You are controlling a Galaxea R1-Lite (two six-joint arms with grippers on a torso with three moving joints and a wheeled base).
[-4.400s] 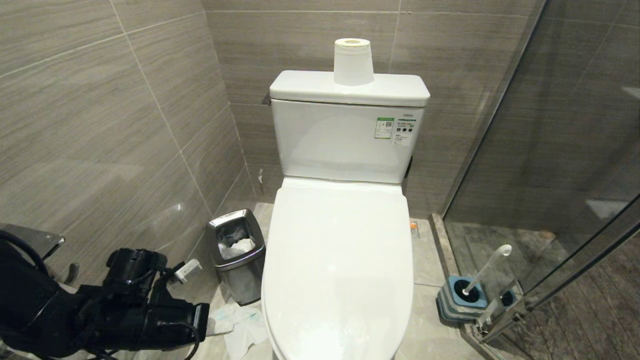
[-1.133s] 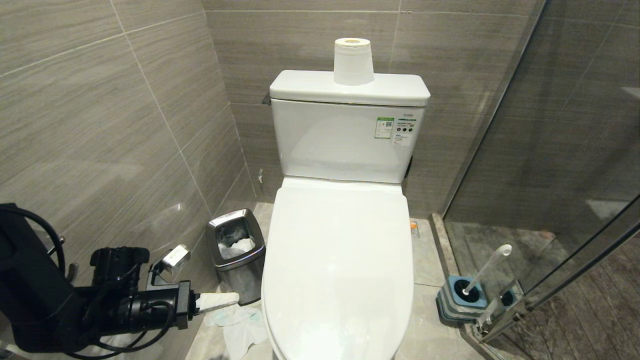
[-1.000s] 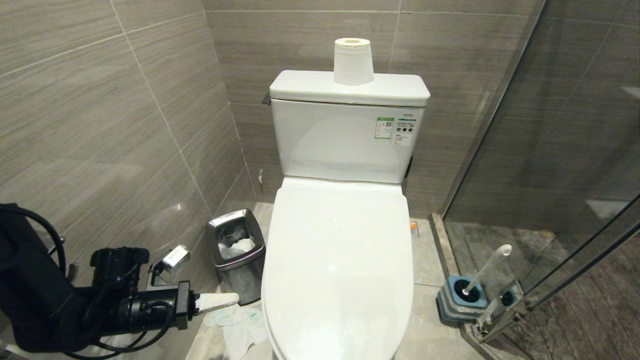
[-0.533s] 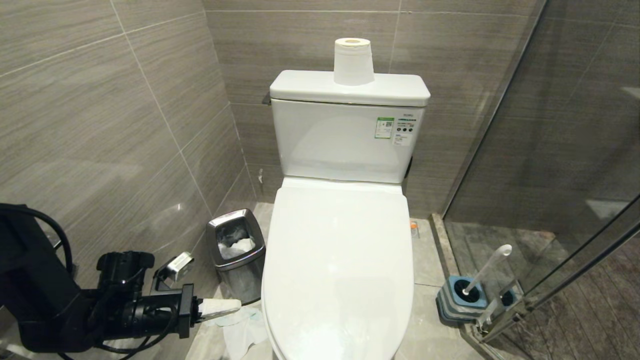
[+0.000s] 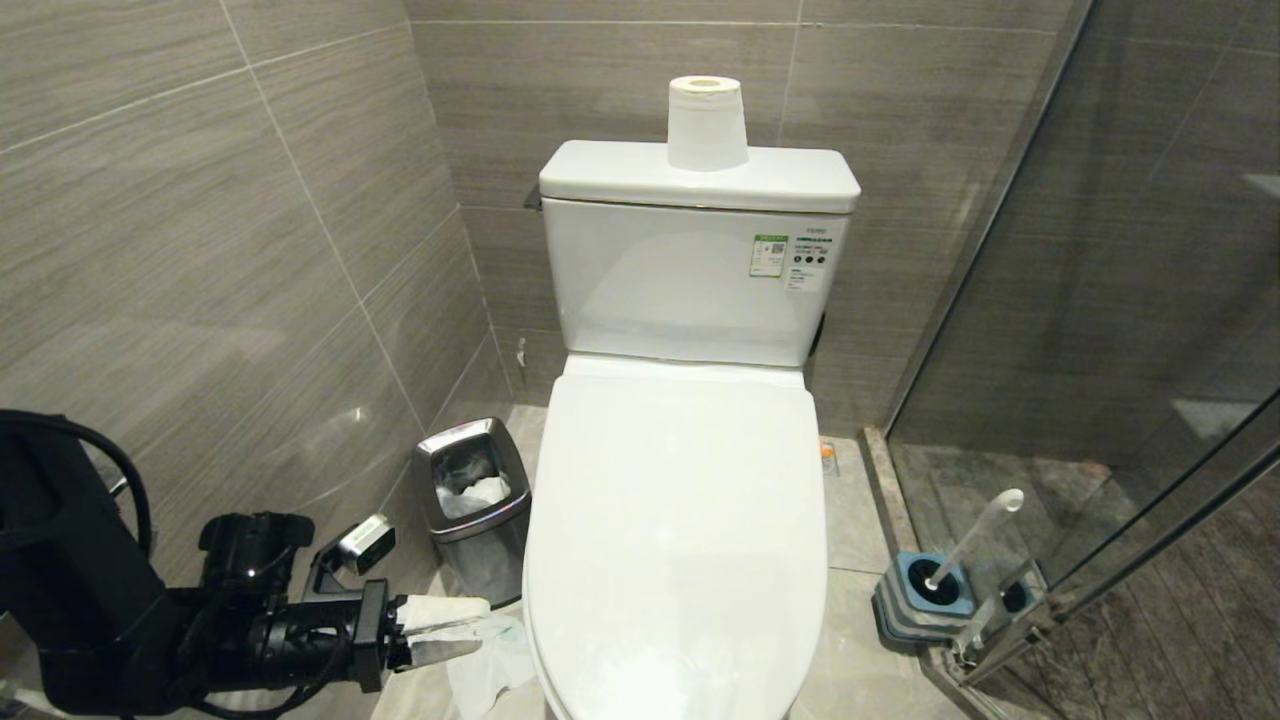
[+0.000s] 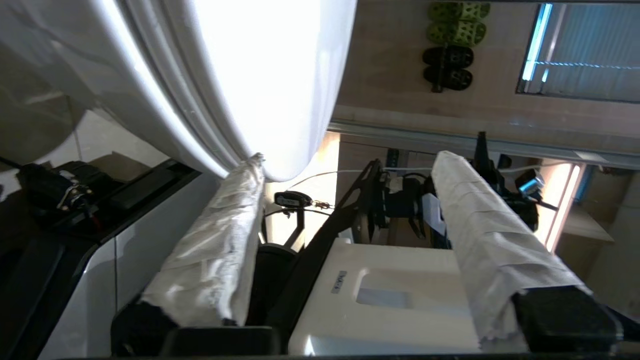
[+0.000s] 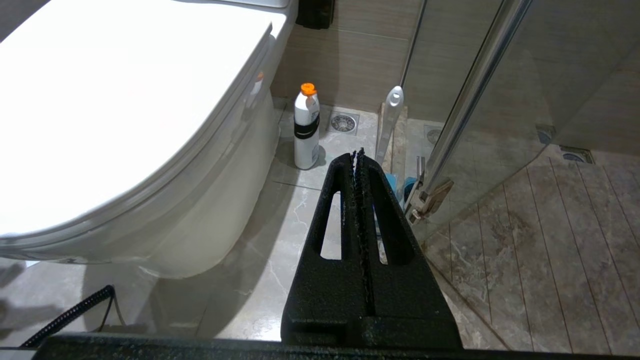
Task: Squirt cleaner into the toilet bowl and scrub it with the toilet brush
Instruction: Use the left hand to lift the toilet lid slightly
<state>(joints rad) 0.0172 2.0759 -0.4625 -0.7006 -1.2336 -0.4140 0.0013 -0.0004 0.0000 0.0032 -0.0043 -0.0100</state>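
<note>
Grey-tiled walls are enclosing the glossy white ceramic toilet bowl (image 5: 680,520), lid down — left gripper (image 5: 475,628), cloth-wrapped fingers apart, is hovering beside its front rim; the small white orange-capped cleaner bottle (image 7: 306,127) is standing right of it, near the whitish-handled toilet brush (image 5: 968,548); the right gripper (image 7: 358,165) is pressed together.

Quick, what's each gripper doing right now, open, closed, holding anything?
Left gripper: open, empty, beside the glossy white toilet's closed lid.
Right gripper: shut, empty.

the left gripper (image 5: 470,628) reaches out level and low on the robot's left, its cloth-wrapped fingers (image 6: 215,260) parted. the right gripper (image 7: 358,156) has its fingers pressed together.
</note>
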